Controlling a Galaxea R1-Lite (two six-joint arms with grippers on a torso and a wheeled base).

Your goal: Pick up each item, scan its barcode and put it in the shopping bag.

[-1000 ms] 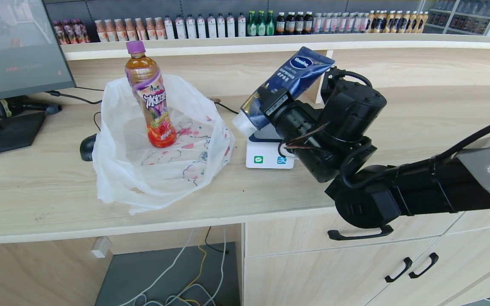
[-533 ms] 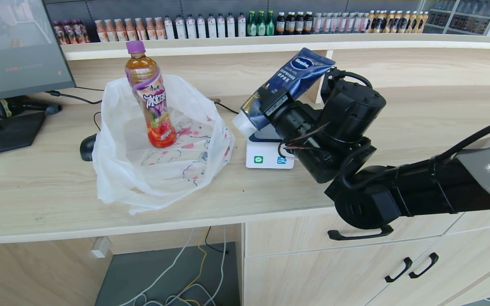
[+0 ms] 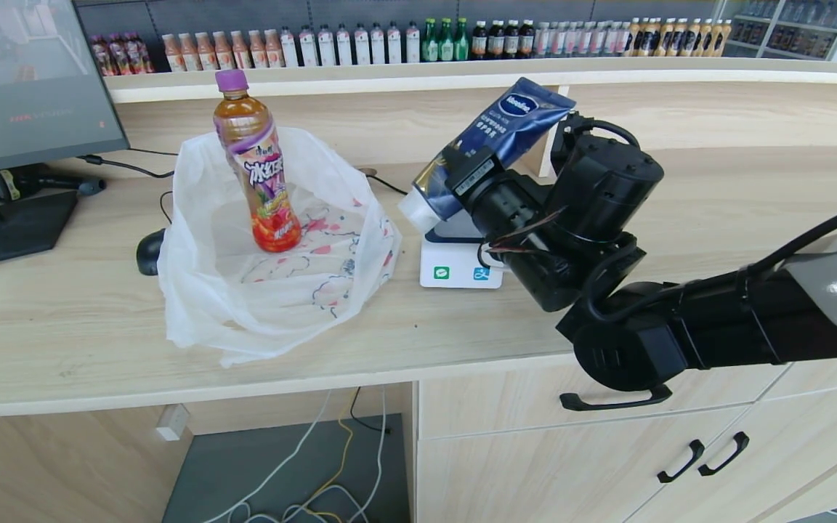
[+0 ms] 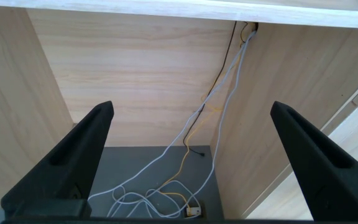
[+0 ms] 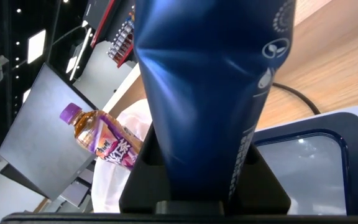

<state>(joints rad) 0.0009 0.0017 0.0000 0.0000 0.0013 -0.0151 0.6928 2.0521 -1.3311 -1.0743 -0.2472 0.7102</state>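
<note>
My right gripper (image 3: pixel 455 178) is shut on a dark blue tube (image 3: pixel 487 138) with a white cap at its low end, holding it tilted just above the white barcode scanner (image 3: pixel 458 265) on the counter. From the right wrist the blue tube (image 5: pixel 213 81) sits between the fingers, with the scanner's glass (image 5: pixel 309 168) under it. The white shopping bag (image 3: pixel 273 247) lies open to the left of the scanner, and an orange drink bottle with a purple cap (image 3: pixel 255 163) stands upright inside it. My left gripper (image 4: pixel 188 155) is open below the counter, facing loose cables.
A monitor (image 3: pixel 26 80) on a black stand occupies the counter's left end, with a black mouse (image 3: pixel 150 250) beside the bag. A raised wooden ledge (image 3: pixel 462 73) runs behind, with shelves of bottles beyond. Drawers with black handles (image 3: pixel 615 399) sit under the counter.
The tube in my right gripper has shifted very slightly up and to the right over the scanner. Nothing else has moved.
</note>
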